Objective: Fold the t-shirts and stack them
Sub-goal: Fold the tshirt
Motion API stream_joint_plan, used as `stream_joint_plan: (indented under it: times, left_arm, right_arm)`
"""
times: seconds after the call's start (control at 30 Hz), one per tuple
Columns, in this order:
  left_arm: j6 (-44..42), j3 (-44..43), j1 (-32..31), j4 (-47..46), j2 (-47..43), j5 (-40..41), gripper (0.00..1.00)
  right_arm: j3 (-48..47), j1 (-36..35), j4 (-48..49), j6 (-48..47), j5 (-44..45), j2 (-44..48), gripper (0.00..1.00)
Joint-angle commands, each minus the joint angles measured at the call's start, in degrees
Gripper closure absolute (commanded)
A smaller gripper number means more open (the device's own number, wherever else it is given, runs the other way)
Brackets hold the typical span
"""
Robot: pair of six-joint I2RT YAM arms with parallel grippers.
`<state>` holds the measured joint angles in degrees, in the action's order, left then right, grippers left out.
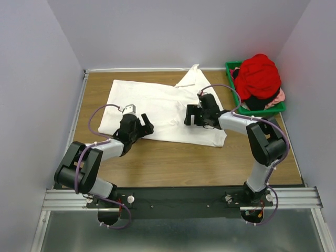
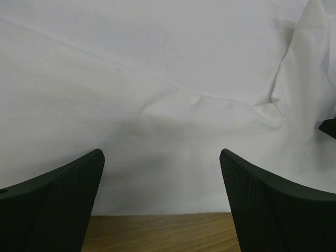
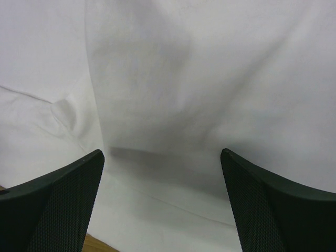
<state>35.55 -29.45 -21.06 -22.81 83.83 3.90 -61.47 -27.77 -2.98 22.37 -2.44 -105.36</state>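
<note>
A white t-shirt (image 1: 157, 102) lies spread on the wooden table, one sleeve pointing to the back. It fills the left wrist view (image 2: 157, 79) and the right wrist view (image 3: 210, 79). My left gripper (image 1: 144, 127) is open and empty at the shirt's near edge, left of middle. My right gripper (image 1: 192, 116) is open and empty over the shirt's right half. A red t-shirt (image 1: 257, 75) is heaped on pink and dark ones in the bin.
A green plastic bin (image 1: 282, 107) stands at the back right corner. Bare wooden table (image 1: 173, 163) lies between the shirt and the arm bases. Grey walls close in the left, back and right.
</note>
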Motion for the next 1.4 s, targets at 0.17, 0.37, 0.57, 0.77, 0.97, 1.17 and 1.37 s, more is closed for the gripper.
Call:
stream_joint_plan:
  times: [0.17, 0.37, 0.57, 0.77, 0.97, 1.17, 1.37]
  left_arm:
    - [4.96, 6.24, -0.21, -2.15, -6.4, -2.32, 0.02]
    - [7.25, 9.85, -1.61, -0.32, -11.93, -2.06, 0.02]
    - [8.92, 10.91, -3.46, 3.47, -19.75, -1.01, 0.03]
    - [4.97, 3.8, -4.87, 3.82, -14.6, 1.45, 0.03]
    - [2.33, -4.38, -9.35, 3.47, -2.81, 4.88, 0.03]
    - [4.96, -2.72, -10.76, -1.44, 4.05, 5.41, 0.02]
    - [9.26, 2.9, -13.3, -3.91, 3.36, 8.3, 0.02]
  right_arm:
    - [12.33, -0.36, -3.69, 6.19, 1.99, 6.21, 0.02]
    - [17.26, -0.35, -6.07, 8.04, 5.6, 11.93, 0.02]
    - [20.08, -0.36, -9.14, 8.57, 9.03, 16.94, 0.02]
    - [16.75, -0.27, -10.37, 6.02, 7.28, 21.42, 0.02]
    - [12.79, -1.14, -10.64, 5.4, 3.06, 23.62, 0.03]
    - [13.22, -4.48, -9.59, 7.24, 2.88, 22.48, 0.03]
    - [17.69, -4.49, -8.53, 8.39, 7.08, 20.46, 0.03]
